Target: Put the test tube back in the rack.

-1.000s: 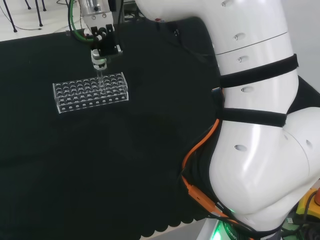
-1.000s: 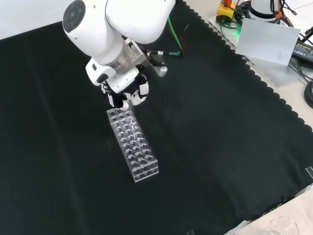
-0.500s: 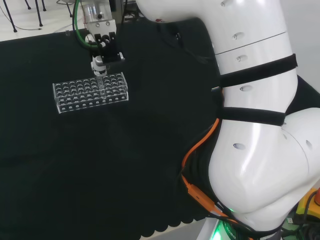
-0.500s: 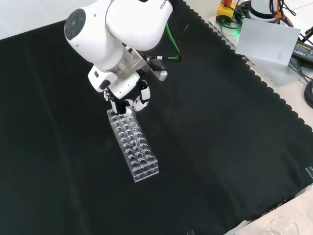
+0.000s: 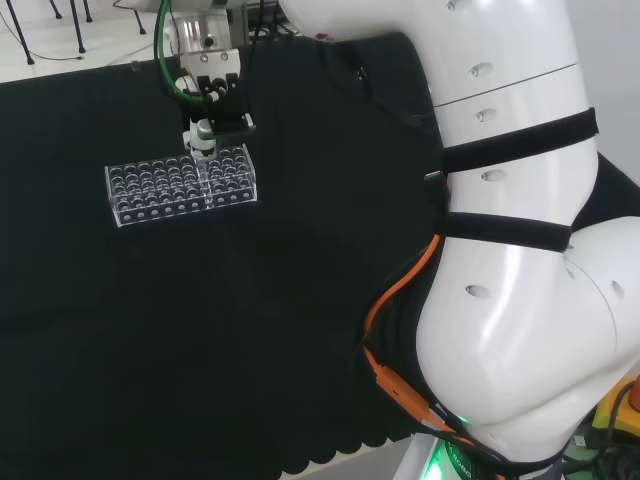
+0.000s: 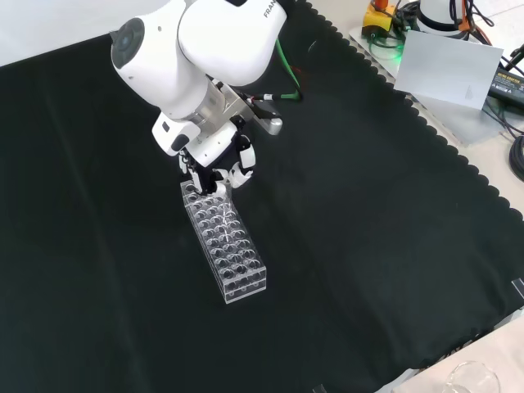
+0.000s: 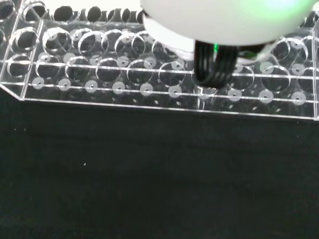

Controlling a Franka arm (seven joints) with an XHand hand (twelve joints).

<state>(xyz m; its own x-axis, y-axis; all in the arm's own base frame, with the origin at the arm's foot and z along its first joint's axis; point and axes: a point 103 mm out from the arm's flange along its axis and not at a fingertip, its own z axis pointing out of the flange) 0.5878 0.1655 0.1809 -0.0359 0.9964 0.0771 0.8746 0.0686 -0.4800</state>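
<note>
Because the test tube [image 5: 206, 168] is clear glass going into a clear rack [image 5: 180, 184], I am judging its place mostly from the head view, where a faint upright sliver is showing below the hand [image 5: 214, 118], in the upper left of the frame, near the rack's right end. I cannot tell how deep it is sitting. In the front view the rack [image 6: 229, 258] is lying as a long block in the left centre of the frame, and the hand [image 6: 214, 170] is hanging over its upper end.

What is worrying me: if the tube is resting on the edge of a hole instead of inside one, a release could let it tip and roll onto the black cloth [image 6: 368, 246]. A tilted tube pushed down could also jam or shove the light rack sideways.

The fingers are appearing curled downward around the tube's top, so I am reading them as grasping it. The white arm link [image 6: 213, 45] is reaching in from the top of the front view, wrist pointing down at a slant.
</note>
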